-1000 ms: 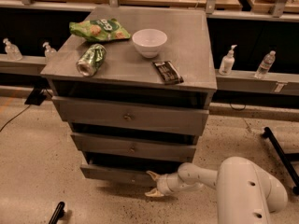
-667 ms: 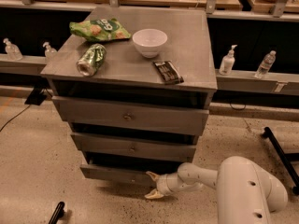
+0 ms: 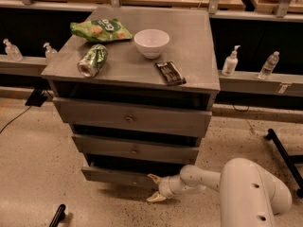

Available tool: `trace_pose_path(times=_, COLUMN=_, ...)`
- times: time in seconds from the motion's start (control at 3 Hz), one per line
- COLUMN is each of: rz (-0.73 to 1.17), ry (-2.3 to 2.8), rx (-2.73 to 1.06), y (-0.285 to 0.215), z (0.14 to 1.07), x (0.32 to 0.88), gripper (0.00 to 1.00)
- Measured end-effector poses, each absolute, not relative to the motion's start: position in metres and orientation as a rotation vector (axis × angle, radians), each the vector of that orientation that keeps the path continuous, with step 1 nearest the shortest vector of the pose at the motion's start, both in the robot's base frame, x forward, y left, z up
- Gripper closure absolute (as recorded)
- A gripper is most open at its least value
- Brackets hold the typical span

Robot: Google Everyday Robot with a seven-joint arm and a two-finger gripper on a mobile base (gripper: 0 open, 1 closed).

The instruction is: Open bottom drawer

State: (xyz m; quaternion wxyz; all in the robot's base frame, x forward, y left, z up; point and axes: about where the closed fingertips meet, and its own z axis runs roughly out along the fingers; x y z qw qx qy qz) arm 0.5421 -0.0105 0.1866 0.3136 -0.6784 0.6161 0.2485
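The grey wooden cabinet (image 3: 194, 51) has three drawers. The bottom drawer (image 3: 111, 175) is the lowest and slimmest front, just above the floor, and stands out a little from the cabinet. Its knob is to the left of my gripper. My gripper (image 3: 154, 188) is at the right part of that drawer front, reached in from the lower right on the white arm (image 3: 208, 178). Its two tan fingers are spread, one (image 3: 153, 178) at the drawer front, the other (image 3: 155, 198) lower, near the floor.
On the cabinet top lie a green chip bag (image 3: 100, 29), a green can on its side (image 3: 92, 60), a white bowl (image 3: 151, 42) and a dark snack bar (image 3: 170, 73). Bottles (image 3: 230, 61) stand on a ledge behind. A black stand leg (image 3: 284, 155) lies on the floor at right.
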Motion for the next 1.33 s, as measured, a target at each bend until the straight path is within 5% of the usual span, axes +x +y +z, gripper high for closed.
trace_pose_path(times=0.33, rz=0.655, ry=1.624, rx=-1.789, y=-0.0105, z=0.1867, x=0.5421, gripper=0.45)
trace_pose_path(times=1.33, rz=0.658, ry=1.621, rx=-1.789, y=-0.0102, z=0.1906, x=0.5417, gripper=0.00)
